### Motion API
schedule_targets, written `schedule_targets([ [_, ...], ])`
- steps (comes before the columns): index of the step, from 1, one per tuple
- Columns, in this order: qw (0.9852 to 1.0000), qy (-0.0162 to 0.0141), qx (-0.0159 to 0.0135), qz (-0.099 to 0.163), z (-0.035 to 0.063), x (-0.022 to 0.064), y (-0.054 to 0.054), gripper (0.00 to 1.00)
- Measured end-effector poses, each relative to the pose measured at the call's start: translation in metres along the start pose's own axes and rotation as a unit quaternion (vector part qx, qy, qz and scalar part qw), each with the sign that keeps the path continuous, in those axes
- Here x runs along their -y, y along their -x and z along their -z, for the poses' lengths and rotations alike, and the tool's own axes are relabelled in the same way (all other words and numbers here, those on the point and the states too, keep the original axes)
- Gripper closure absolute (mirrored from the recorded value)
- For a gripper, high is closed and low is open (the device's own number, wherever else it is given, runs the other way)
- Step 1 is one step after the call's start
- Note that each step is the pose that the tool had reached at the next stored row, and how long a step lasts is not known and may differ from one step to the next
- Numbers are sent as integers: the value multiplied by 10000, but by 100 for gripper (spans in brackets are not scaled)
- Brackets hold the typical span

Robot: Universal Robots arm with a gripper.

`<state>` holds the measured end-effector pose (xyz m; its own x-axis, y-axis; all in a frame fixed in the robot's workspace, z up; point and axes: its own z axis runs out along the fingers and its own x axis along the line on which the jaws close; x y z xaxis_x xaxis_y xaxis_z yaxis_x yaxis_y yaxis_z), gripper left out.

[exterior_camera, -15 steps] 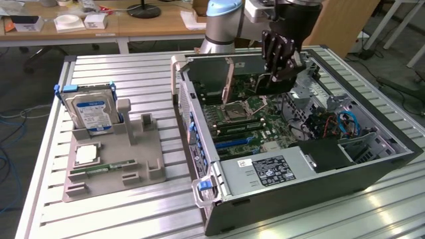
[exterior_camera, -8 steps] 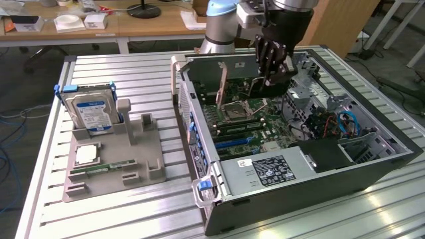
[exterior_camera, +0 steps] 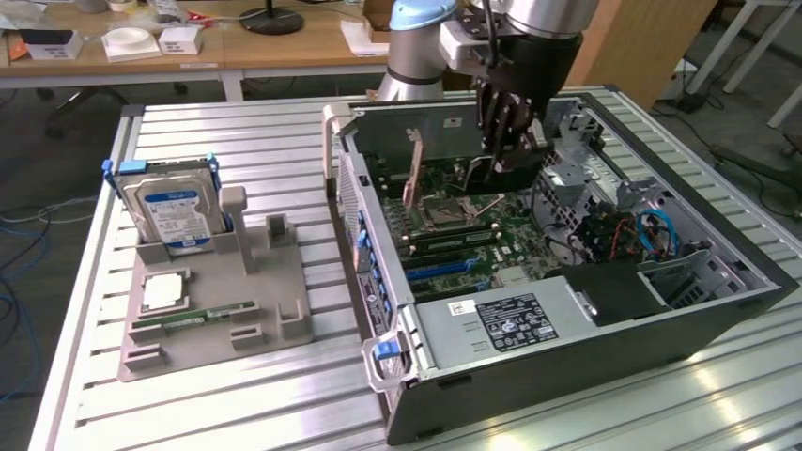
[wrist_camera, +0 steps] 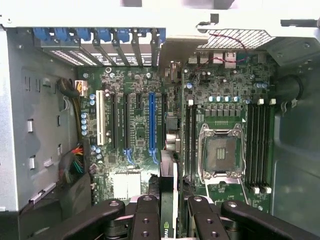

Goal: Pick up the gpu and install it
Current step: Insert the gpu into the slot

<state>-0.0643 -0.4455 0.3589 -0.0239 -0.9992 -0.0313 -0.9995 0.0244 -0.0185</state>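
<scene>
My gripper hangs inside the open computer case, above the motherboard. It is shut on the gpu, a thin dark card held upright with its edge pointing down at the board. In the wrist view the gpu shows edge-on between the black fingers of the gripper, with a green logo on it near the frame's edge. The card is in the air above the board, close beside the long blue slot and not seated in it.
A grey fixture at the exterior view's left holds a hard drive with a blue label, a processor chip and a green memory stick. Inside the case are the processor socket, a power supply and cables.
</scene>
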Motion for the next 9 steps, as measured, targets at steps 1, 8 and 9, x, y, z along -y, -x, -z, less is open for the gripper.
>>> schedule_targets([
  [1, 10000, 0, 1, 0, -9, 0, -11, 73],
  [8, 10000, -1, 1, 0, -65, -11, -85, 73],
  [9, 10000, -1, 0, 0, -74, -18, -89, 73],
])
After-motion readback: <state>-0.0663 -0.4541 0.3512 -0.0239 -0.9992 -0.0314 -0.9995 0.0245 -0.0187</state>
